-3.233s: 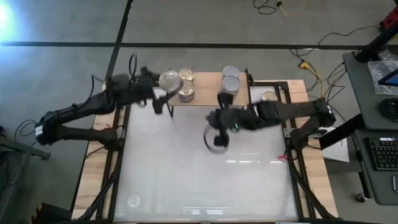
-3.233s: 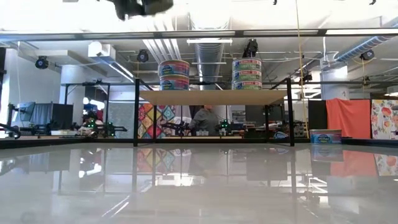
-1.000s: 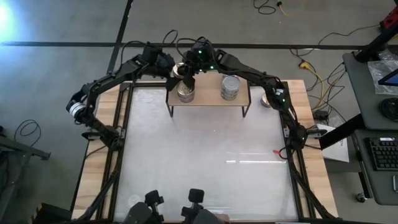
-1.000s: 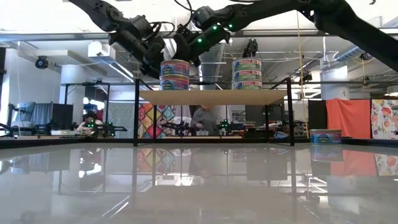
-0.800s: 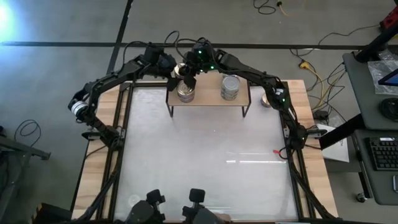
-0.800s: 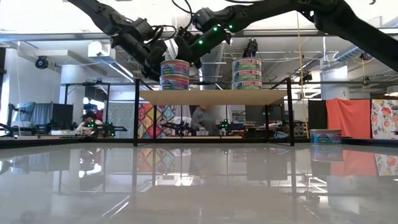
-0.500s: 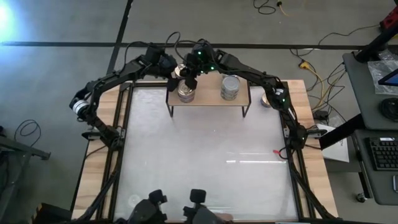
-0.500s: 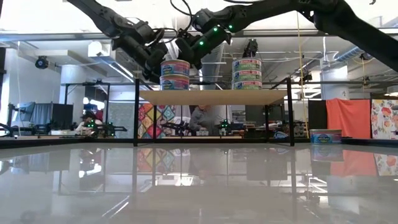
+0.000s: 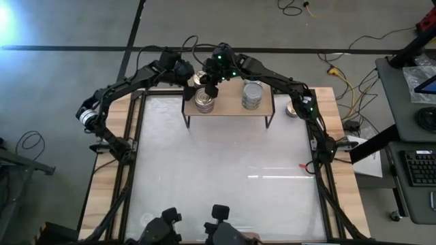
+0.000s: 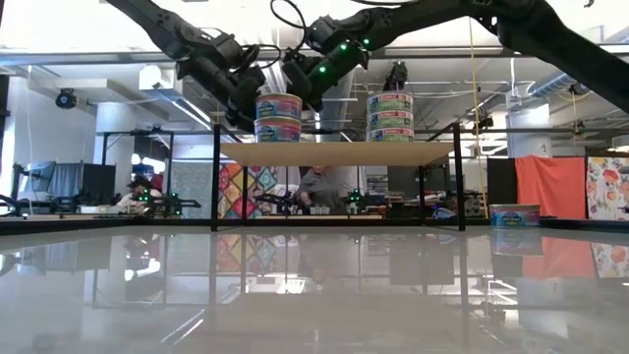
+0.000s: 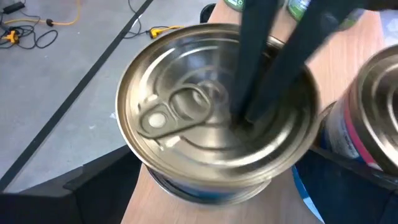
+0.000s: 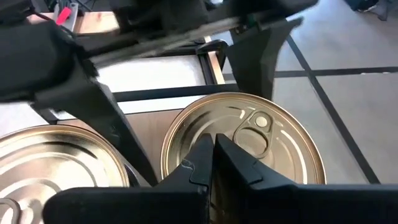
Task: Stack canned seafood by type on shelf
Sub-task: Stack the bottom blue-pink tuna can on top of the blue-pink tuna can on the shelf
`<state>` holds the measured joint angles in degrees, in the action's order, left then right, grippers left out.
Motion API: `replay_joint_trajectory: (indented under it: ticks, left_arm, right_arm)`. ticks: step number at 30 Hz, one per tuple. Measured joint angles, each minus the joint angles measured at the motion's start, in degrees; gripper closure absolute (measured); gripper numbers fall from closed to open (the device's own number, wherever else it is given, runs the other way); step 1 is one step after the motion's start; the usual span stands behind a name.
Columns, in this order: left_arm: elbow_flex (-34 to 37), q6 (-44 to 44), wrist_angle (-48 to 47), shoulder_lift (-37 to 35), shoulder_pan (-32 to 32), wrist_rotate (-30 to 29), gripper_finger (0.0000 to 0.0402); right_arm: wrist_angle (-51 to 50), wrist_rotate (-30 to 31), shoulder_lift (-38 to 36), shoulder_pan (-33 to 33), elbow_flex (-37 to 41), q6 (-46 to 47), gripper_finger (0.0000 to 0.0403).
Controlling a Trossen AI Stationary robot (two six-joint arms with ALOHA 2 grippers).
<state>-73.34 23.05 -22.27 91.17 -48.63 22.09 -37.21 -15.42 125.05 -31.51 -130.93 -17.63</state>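
The shelf (image 9: 228, 110) (image 10: 339, 153) stands at the table's far edge. On its far left part sits a tin with a gold pull-ring lid (image 9: 197, 79) (image 11: 180, 106) (image 12: 267, 143). My left gripper (image 9: 193, 77) (image 11: 217, 177) reaches in from the far left and is open around this tin. My right gripper (image 9: 212, 84) (image 12: 212, 149) comes from the right, shut, over the same lid. Just nearer stands another tin stack (image 9: 204, 103) (image 10: 278, 118). A stack of three tins (image 9: 252, 95) (image 10: 390, 116) fills the shelf's right half. What lies under the gold-lidded tin is hidden. My left gripper is open around the gold-lidded tin, one finger (image 12: 106, 118) on each side, coming slanting down from the far left. The tin sits upright on the shelf side. My right gripper presses its shut fingertips (image 11: 255, 93) down on the lid's middle (image 12: 239, 155), beside the pull ring, from above.
A single tin (image 9: 294, 107) (image 10: 513, 215) stands on the table to the right of the shelf. The near-left stack stands right beside the gold-lidded tin. The wide white tabletop (image 9: 225, 177) spreads out in front of the shelf. Cables lie on the floor beyond.
Both grippers have come to the shelf's far left, around the same tin. The right gripper has moved a long way toward the table's far left. No finger gap has visibly changed.
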Motion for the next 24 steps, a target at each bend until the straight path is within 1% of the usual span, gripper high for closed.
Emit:
replay_joint_trajectory:
  ticks: [5,13,17,22,24]
  left_arm:
    - [-1.35,2.03,-3.97,-0.93,-0.36,-0.35,0.0004]
    - [-4.69,4.98,-13.25,-4.2,-2.61,-0.55,0.0003]
    - [-4.63,3.27,-12.15,-6.4,-5.01,-1.0,0.0003]
    - [-3.66,-0.85,-9.31,-7.1,-6.56,-6.23,0.0003]
    - [-2.63,-0.93,-8.56,-7.1,-6.56,-6.54,0.0003]
  right_arm:
    - [-0.06,0.22,0.0,-0.11,0.02,-0.07,0.039]
    - [0.04,0.35,0.0,-0.13,0.07,0.0,0.039]
    - [1.21,0.36,0.0,-0.1,0.15,0.02,0.039]
    - [4.07,0.42,0.19,0.27,0.26,1.05,0.039]
    - [4.67,0.39,0.22,0.39,0.26,1.05,0.039]
